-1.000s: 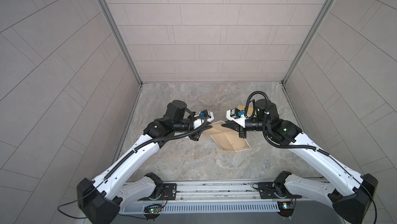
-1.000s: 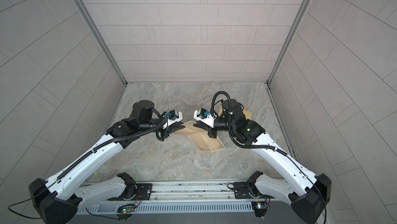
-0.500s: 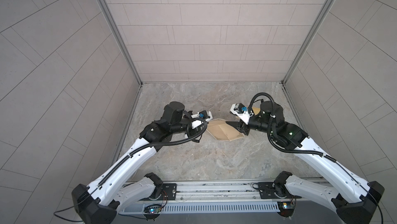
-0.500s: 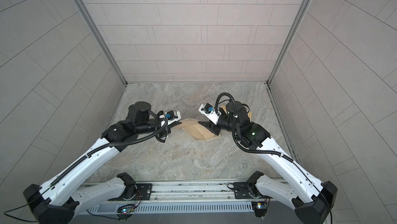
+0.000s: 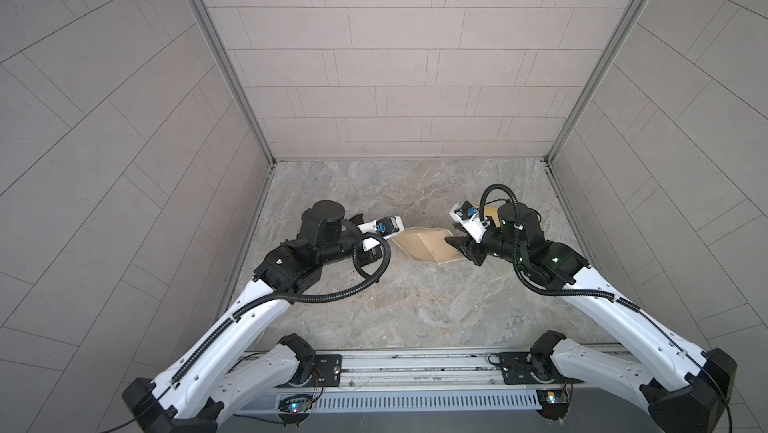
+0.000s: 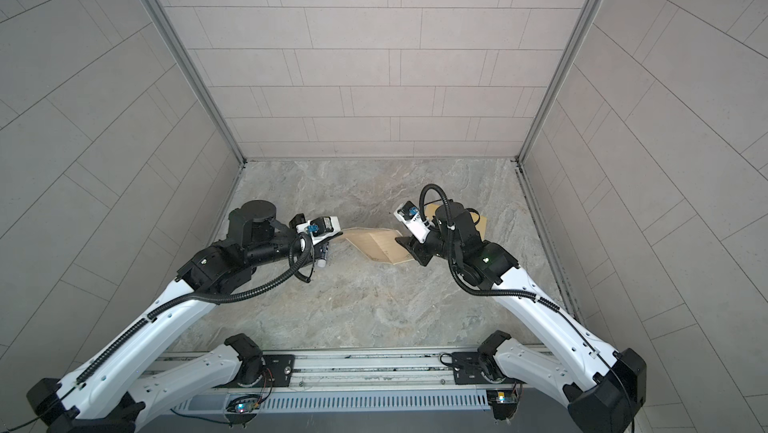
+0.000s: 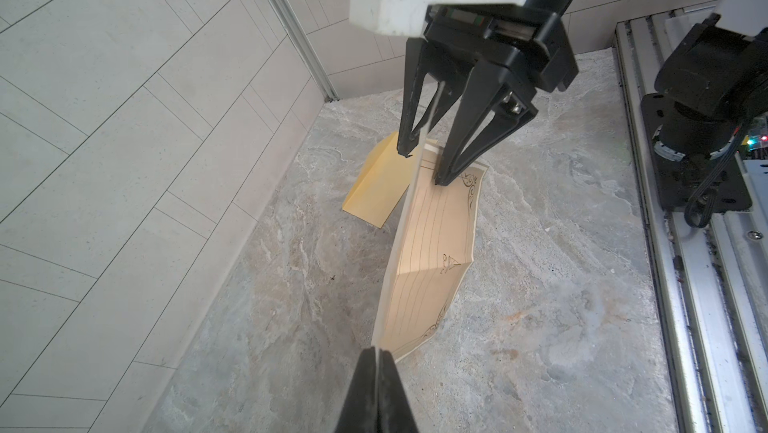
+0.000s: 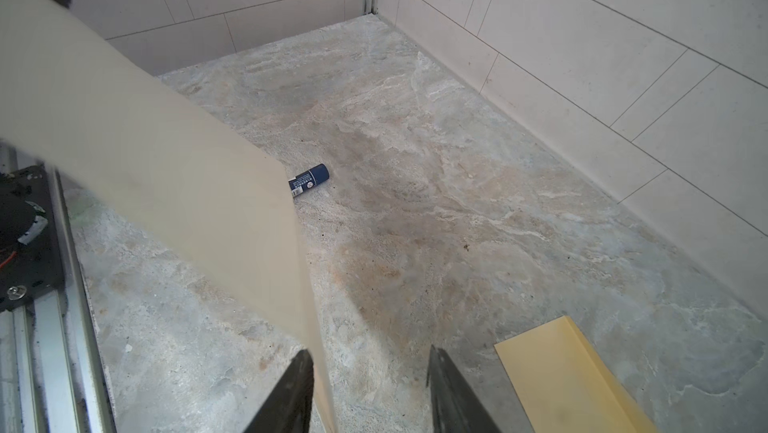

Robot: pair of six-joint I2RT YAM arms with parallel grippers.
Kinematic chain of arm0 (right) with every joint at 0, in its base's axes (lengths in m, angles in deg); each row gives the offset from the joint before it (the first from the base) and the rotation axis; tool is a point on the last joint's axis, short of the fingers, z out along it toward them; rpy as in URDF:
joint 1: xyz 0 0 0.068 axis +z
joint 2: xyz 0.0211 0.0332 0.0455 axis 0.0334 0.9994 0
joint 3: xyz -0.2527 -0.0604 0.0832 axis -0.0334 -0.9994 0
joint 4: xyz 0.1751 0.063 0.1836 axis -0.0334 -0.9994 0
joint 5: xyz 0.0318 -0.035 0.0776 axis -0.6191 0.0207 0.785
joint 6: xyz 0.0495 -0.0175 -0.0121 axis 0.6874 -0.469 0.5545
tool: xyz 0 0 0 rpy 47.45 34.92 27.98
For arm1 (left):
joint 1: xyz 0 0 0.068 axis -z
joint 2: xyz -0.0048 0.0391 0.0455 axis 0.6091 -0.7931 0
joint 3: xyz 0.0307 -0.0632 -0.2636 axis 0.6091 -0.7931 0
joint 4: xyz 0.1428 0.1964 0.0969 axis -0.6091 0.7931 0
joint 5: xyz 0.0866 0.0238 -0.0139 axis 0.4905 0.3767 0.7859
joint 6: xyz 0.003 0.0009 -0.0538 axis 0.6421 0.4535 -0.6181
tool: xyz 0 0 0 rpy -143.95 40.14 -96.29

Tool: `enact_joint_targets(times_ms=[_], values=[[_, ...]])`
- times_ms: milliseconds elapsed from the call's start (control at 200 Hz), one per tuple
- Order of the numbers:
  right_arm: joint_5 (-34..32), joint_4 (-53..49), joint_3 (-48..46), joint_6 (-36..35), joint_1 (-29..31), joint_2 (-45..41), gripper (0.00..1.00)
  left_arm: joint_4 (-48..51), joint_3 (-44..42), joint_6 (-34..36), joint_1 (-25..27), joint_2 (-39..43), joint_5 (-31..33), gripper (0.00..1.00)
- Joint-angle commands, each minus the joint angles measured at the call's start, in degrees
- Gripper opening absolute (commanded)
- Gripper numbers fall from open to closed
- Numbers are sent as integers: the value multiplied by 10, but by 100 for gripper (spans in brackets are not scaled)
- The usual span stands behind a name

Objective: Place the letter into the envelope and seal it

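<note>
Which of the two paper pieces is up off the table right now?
The letter, the ruled beige sheet with the ornamental border, pinched at one end by the left gripper. The plain yellow envelope lies flat on the table.

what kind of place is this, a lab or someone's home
Most likely a robot lab work cell, not a home: two robot arms on a metal rail, tiled panels boxing a stone-look table on three sides, and props like the letter, the envelope and a small blue tube.

Creased bordered beige letter [image 7: 432,244] hangs raised; yellow-tan envelope [image 7: 376,190] lies flat.
</note>
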Motion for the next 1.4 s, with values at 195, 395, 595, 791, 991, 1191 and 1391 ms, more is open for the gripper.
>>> enact_joint_targets(times_ms=[195,395,595,791,991,1191,1391], values=[[34,62,-14,40,-5,3,11,-4,-2,-4,3,13,-24,0],[33,81,3,53,-10,17,1,2,-24,-9,4,25,-93,29],[34,93,14,47,-19,25,0,19,-35,-15,4,51,-135,62],[76,106,-3,27,-19,7,0,-44,-50,-69,4,86,-142,77],[138,119,-27,2,-18,-17,0,-89,-59,-92,4,59,-148,80],[178,113,-41,-33,-3,-26,0,-149,-66,-124,8,2,-123,80],[186,92,-37,-53,10,-19,0,-186,-75,-124,27,-39,-132,80]])
